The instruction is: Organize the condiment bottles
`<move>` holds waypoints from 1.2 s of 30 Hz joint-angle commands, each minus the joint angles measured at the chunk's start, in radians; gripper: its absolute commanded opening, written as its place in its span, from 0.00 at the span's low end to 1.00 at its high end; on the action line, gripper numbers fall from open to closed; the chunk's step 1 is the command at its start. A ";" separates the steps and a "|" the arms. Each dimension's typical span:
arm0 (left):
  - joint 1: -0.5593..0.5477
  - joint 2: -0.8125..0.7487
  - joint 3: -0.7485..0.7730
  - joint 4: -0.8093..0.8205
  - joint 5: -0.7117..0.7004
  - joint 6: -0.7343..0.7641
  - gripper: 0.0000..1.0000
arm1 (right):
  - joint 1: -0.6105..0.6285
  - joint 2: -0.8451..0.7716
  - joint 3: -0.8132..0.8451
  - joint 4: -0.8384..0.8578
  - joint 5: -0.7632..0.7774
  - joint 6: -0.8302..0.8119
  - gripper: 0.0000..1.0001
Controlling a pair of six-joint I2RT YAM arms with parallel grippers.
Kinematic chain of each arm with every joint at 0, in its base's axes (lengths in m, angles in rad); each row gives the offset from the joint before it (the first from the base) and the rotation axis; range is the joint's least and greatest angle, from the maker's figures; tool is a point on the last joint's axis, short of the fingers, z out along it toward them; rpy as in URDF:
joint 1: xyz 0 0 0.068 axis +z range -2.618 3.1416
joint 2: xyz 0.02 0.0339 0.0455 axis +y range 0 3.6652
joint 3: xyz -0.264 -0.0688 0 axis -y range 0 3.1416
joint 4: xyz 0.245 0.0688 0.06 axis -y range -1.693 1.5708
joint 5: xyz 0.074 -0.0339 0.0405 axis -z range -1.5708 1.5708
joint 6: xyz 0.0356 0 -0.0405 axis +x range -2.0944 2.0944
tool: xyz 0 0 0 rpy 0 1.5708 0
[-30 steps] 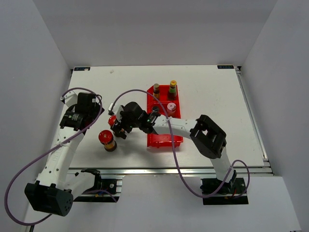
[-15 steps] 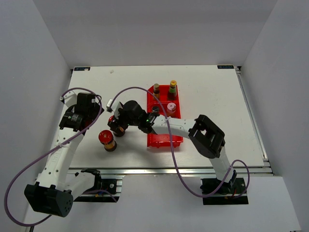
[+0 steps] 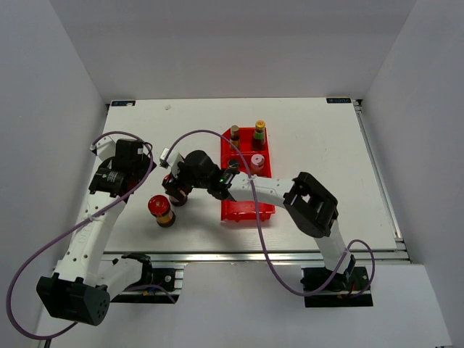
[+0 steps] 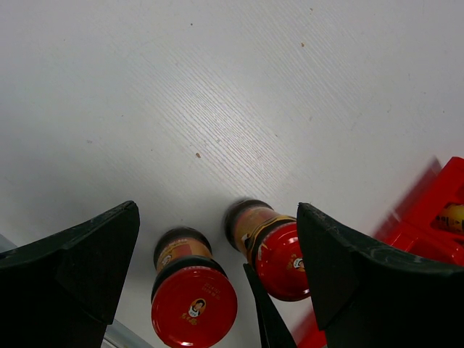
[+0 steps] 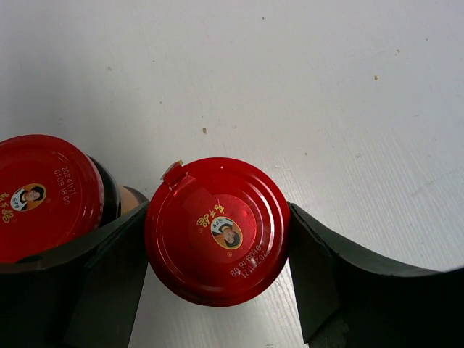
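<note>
right pincer (image 5: 217, 254) now snug on red-lidded jar (image 5: 217, 217), no longer wide

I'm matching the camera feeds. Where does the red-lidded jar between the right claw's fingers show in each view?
Top external: jar left of the red tray, mostly hidden under the right claw.
Left wrist: lower middle, the right-hand one of two jars.
Right wrist: dead centre, lid up, between the fingers.
Shared landmark: the second red-lidded jar close beside it.

White table (image 3: 304, 123) between plain grey walls (image 3: 217, 43).
</note>
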 commanded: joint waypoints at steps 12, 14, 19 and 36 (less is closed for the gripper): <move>0.006 -0.006 -0.037 0.072 0.076 0.049 0.98 | 0.005 -0.428 -0.227 0.004 0.067 0.091 0.48; 0.006 -0.003 -0.036 0.080 0.090 0.054 0.98 | 0.005 -0.487 -0.260 -0.011 0.106 0.099 0.48; 0.007 -0.005 -0.036 0.085 0.101 0.062 0.98 | 0.004 -0.610 -0.305 -0.089 0.249 0.104 0.48; 0.006 0.043 -0.057 0.140 0.173 0.086 0.98 | -0.144 -0.990 -0.679 -0.194 0.493 0.248 0.43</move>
